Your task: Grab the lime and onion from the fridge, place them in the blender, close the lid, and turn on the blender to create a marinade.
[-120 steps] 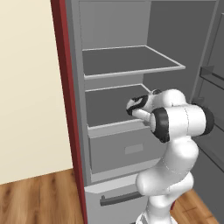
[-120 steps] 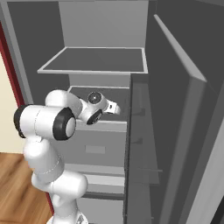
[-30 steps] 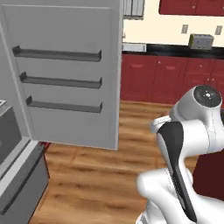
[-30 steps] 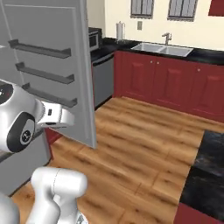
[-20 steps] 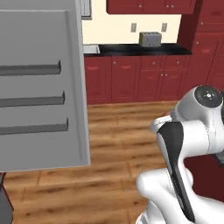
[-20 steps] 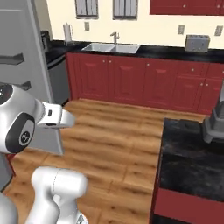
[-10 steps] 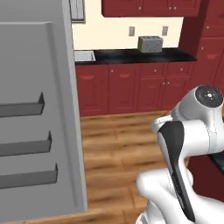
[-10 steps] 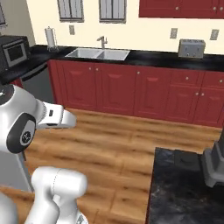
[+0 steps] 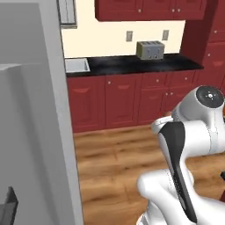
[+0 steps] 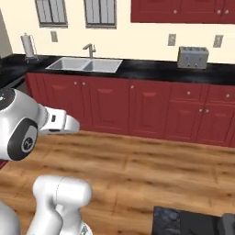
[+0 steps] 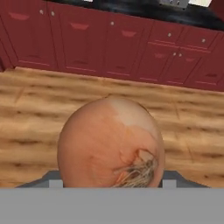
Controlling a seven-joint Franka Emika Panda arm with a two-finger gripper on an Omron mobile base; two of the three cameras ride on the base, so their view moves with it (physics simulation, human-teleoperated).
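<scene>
The onion (image 11: 111,146), an orange-brown ball with a tuft of dry roots, sits close up in the hand view. My gripper (image 11: 111,181) is shut on it, and the onion hides most of both fingers. The fridge shows as its open grey door (image 9: 30,132) along the left of the left base view. At the lower right corner of the right base view a grey sliver, probably the blender (image 10: 227,223), stands on a dark counter (image 10: 183,222). The lime and the lid are out of view. My white arm (image 10: 27,128) is folded close to the base.
A wood floor (image 10: 147,170) stretches ahead to a row of red cabinets (image 10: 151,110) under a black counter. On that counter are a double sink (image 10: 85,65), a toaster (image 10: 193,57) and a paper towel roll (image 10: 28,46).
The whole picture has swept sideways, so the base has turned: the fridge door has slid off to the left and the sink and toaster have come in. The arm has folded close to the base.
</scene>
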